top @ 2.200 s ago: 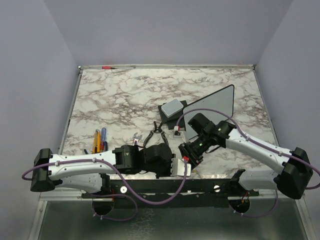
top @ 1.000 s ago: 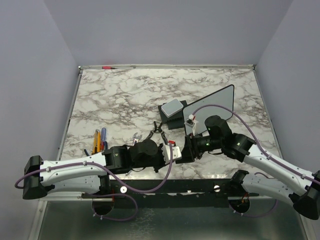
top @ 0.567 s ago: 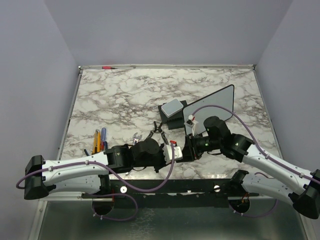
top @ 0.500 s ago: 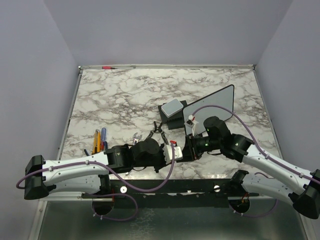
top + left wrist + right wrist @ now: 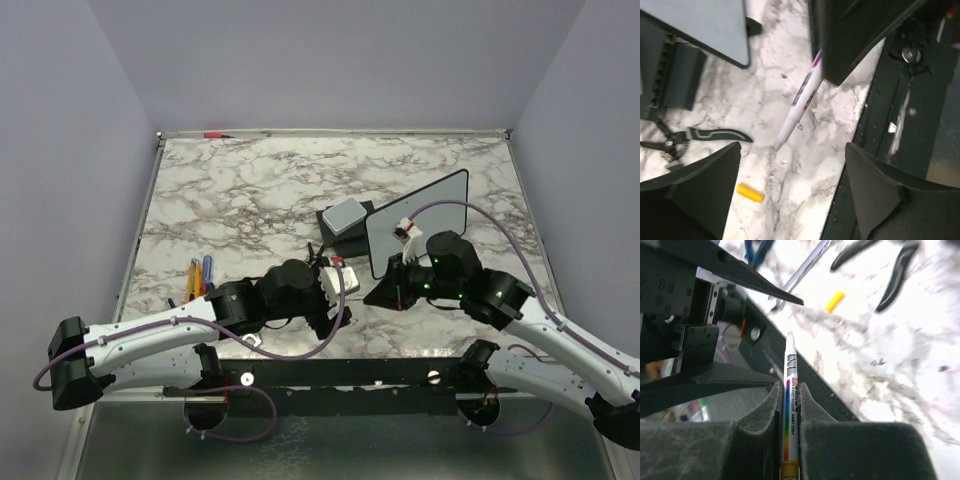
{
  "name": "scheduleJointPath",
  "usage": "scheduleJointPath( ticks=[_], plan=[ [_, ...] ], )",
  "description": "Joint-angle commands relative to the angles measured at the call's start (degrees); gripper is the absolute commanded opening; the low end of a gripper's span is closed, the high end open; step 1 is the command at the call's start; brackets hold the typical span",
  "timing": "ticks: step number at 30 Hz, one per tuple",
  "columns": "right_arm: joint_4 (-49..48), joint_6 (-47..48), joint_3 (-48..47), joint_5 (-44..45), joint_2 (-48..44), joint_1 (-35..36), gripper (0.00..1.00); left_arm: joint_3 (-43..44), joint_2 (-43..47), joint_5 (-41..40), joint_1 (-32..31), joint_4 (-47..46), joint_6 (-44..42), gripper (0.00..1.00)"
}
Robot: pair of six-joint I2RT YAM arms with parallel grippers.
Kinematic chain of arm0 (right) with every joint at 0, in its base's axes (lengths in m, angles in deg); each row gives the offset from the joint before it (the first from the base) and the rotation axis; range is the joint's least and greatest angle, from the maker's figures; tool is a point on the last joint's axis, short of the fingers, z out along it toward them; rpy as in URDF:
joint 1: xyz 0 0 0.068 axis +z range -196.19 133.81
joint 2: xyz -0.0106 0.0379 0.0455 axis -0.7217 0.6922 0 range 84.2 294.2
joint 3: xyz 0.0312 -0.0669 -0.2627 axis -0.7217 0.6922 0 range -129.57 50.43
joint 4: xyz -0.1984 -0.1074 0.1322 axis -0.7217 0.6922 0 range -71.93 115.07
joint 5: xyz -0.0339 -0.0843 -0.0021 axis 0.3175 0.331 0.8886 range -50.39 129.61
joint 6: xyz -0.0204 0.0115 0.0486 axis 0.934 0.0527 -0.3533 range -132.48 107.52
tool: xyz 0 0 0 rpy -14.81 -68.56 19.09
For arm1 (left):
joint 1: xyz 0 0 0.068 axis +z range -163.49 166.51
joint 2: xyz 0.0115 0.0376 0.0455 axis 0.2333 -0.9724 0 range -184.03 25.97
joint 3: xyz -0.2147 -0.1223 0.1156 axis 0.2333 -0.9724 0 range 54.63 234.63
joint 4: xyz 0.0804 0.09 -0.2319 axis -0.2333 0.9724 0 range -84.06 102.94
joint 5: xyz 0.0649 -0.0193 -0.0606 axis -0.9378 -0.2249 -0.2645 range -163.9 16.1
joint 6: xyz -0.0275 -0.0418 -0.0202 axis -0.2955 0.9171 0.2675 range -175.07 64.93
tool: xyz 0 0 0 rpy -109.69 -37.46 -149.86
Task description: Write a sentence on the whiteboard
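Observation:
The whiteboard (image 5: pixel 428 212) stands propped at the right middle of the table, and its corner (image 5: pixel 705 25) shows in the left wrist view. I can make out no sentence on its face. My right gripper (image 5: pixel 393 291) (image 5: pixel 789 387) is shut on a white board marker (image 5: pixel 790 405) (image 5: pixel 799 102). The marker's tip points down at the marble in front of the board's near left corner. My left gripper (image 5: pixel 334 288) (image 5: pixel 791 148) is open just left of it, nothing between its fingers (image 5: pixel 695 192). A small yellow cap (image 5: pixel 750 192) (image 5: pixel 835 301) lies on the table below.
A black block with a grey pad (image 5: pixel 345 215) sits left of the board. Black pliers (image 5: pixel 700 135) (image 5: pixel 880 265) lie near it. Screwdrivers (image 5: pixel 200 280) lie at the left front. The table's dark front rail (image 5: pixel 905 100) is close to both grippers.
The left gripper has opened and moved toward the far side of the table. The right gripper has closed on the marker and carried it toward the whiteboard.

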Motion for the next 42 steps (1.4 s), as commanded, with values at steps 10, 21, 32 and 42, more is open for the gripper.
scheduleJointPath(
  ticks=[10,21,32,42],
  plan=[
    [1.0,10.4,-14.6,44.3,0.2,0.1,0.01,19.3,-5.7,8.8,16.1,0.3,9.4,0.91],
    [-15.3,18.7,-15.3,32.4,3.3,-18.7,0.01,17.2,-13.4,12.5,23.6,-11.7,14.8,0.91],
    [-20.3,17.2,-7.4,14.5,-1.1,-34.5,0.01,19.8,-26.0,19.8,29.9,-22.0,18.7,0.86],
    [-14.8,17.5,-0.3,11.2,-11.1,-34.6,0.01,24.0,-34.4,29.1,30.9,-24.1,19.8,0.68]
  ],
)
